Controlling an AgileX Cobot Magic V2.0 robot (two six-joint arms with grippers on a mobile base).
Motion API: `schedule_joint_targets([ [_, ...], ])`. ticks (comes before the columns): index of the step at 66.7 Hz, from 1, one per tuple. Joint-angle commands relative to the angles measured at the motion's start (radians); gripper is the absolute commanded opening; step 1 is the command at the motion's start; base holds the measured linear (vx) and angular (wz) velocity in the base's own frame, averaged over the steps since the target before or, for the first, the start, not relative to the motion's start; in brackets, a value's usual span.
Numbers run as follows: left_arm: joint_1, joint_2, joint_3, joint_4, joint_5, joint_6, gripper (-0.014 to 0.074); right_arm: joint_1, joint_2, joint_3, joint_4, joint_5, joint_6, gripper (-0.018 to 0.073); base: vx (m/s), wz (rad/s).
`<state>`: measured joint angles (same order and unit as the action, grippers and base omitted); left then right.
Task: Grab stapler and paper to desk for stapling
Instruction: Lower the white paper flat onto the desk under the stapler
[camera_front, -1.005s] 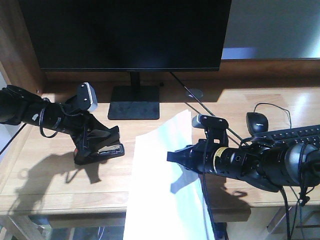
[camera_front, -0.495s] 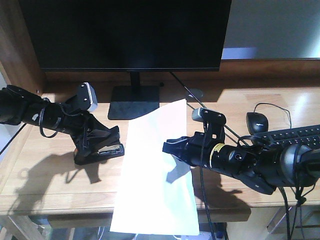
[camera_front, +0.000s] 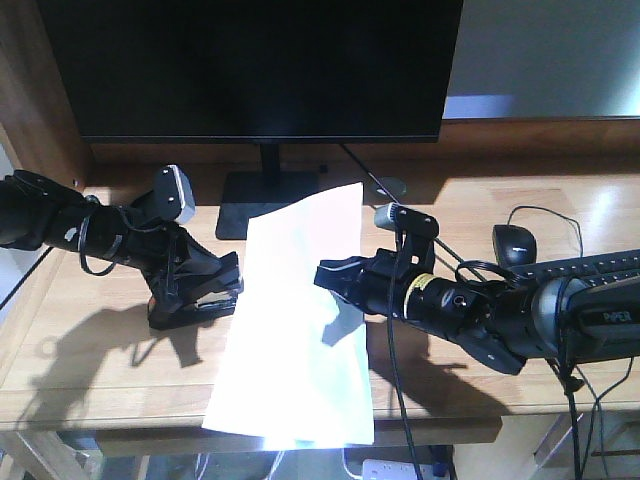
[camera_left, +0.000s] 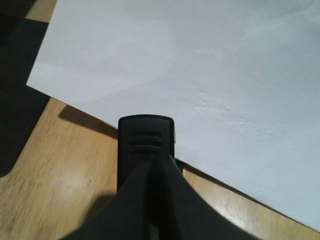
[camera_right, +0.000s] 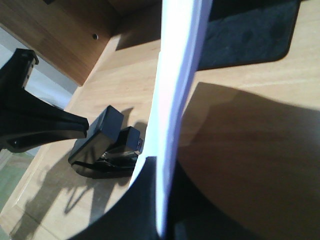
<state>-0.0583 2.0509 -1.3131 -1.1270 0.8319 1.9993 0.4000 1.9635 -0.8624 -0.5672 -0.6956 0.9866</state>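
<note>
**Paper held at the stapler's nose, both grippers loaded**

The desk (camera_front: 90, 350) fills the front view, sunlit, with raised wood along its 9 o'clock side. A dark monitor (camera_front: 250, 65) stands at 12 o'clock, its flat base (camera_front: 266, 206) on the wood below it.

The paper (camera_front: 295, 340) takes the middle of the desk, running from just beside the base at 12 o'clock down to the desk's front lip at 6 o'clock. It is lifted and tilted rather than flat: the right wrist view sees it almost edge-on (camera_right: 175, 90), and the left wrist view shows a shadow line under its near edge (camera_left: 200, 65).

The right gripper (camera_front: 335, 275) reaches in from 3 o'clock and is pinched narrow on the paper's right side. In its own view one dark finger (camera_right: 142, 200) sits on each face of the sheet.

The left gripper (camera_front: 190, 285) comes in from 9 o'clock and is clamped on the stapler (camera_front: 200, 302), which rests on the desk at 9 o'clock of the paper. Its ribbed nose (camera_left: 146, 137) points to 12 o'clock in the left wrist view and meets the paper's edge. Whether that edge is inside the stapler's mouth cannot be told. The right wrist view puts the stapler (camera_right: 105, 145) at 9 o'clock, just beside the sheet.

A keyboard (camera_front: 590, 268) lies at 3 o'clock on the desk, partly behind the right arm. A mouse (camera_front: 512, 243) sits at 11 o'clock of it, its cable looping back.
</note>
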Motion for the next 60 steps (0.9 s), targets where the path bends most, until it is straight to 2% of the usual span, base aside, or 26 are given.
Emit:
schedule_joint_targets([
  [1,-0.003,-0.053,-0.027,-0.048,0.025,-0.010,-0.0007,0.000,-0.023,-0.044,0.017,-0.054,-0.014,-0.0005,0.00,0.00],
  [17,-0.003,-0.053,-0.027,-0.048,0.026,-0.010,-0.0007,0.000,0.037,-0.100,0.019,0.000,-0.011,-0.0005,0.00,0.00],
  [34,-0.003,-0.053,-0.027,-0.048,0.026,-0.010,-0.0007,0.000,0.095,-0.164,0.003,-0.034,-0.010,-0.0005,0.00,0.00],
  [44,-0.003,-0.053,-0.027,-0.048,0.026,-0.010,-0.0007,0.000,0.132,-0.215,-0.017,-0.026,0.040,0.0010,0.00,0.00],
  [52,-0.003,-0.053,-0.027,-0.048,0.026,-0.010,-0.0007,0.000,0.162,-0.255,-0.078,-0.022,0.103,0.0046,0.00,0.00],
  [60,-0.003,-0.053,-0.027,-0.048,0.026,-0.010,-0.0007,0.000,0.193,-0.303,-0.199,-0.022,0.196,0.0106,0.00,0.00],
])
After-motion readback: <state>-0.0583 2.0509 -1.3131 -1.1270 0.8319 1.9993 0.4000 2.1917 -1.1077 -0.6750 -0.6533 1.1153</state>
